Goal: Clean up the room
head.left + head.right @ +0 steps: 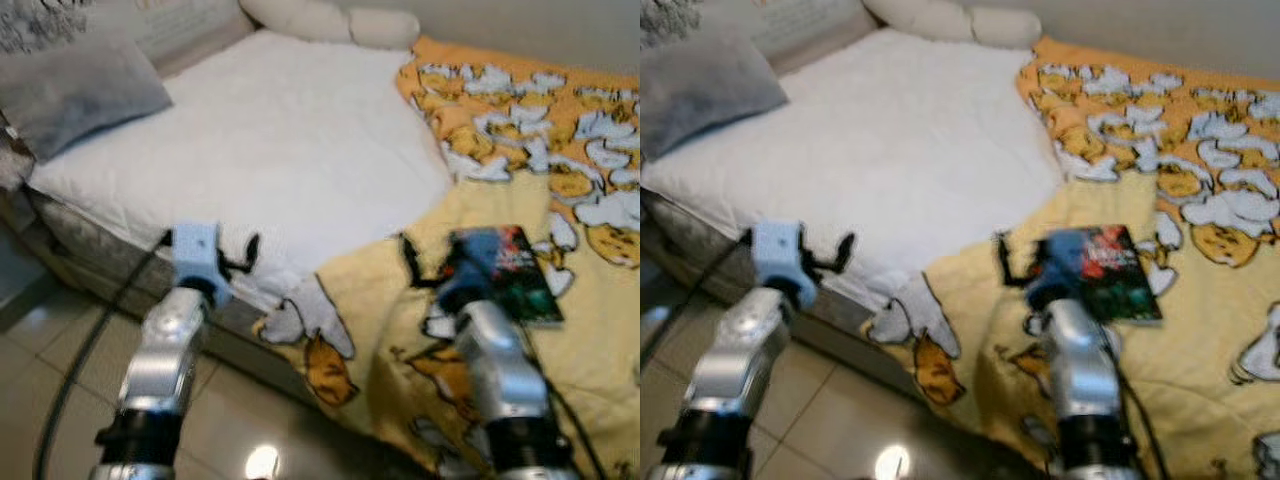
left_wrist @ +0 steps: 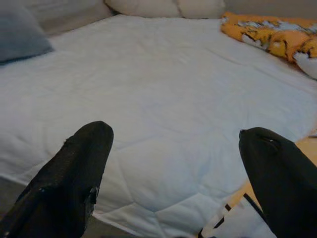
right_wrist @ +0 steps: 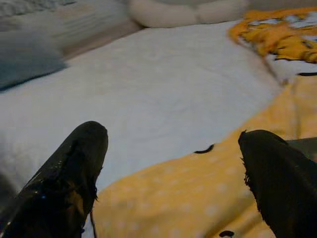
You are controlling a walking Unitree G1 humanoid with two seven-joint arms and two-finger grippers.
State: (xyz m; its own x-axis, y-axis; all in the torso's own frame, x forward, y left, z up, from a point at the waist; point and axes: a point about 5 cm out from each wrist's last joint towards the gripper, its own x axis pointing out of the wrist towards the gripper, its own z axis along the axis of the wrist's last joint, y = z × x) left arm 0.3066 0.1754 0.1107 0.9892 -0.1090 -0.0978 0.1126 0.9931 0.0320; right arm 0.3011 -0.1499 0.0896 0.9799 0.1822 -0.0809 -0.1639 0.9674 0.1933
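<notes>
— Yellow blanket (image 1: pixel 520 380), cartoon print, lies rumpled over the right half of the bed and spills over the near edge toward the tiled floor (image 1: pixel 60 350). We judge the tidying barely started.

— Agreed. What marks it as unfinished?

— Dark-covered book (image 1: pixel 1118 272) lies flat on the blanket, near the front edge. Blanket is bunched, not spread. White quilt (image 1: pixel 280 150) on the left half looks smooth enough.

— Grippers?

— Both raised before us. Left gripper (image 2: pixel 173 163) hangs over the near edge of the white quilt, fingers spread wide, nothing between them. Right gripper (image 3: pixel 173 168) is over the yellow blanket, just left of the book, fingers likewise parted and empty.

— So the book is the nearest job?

— Our guess, yes; it sits just beside the right gripper. The blanket would want straightening after.

— Anything around?

— Grey pillow (image 1: pixel 75 90) at the left end of the bed, a long cream bolster (image 1: pixel 335 20) along the far wall. A dark cable (image 1: pixel 90 340) runs from the left gripper back along our left arm.

— Obstructions?

— Blanket folds beneath the book could snag a grasp.
</notes>
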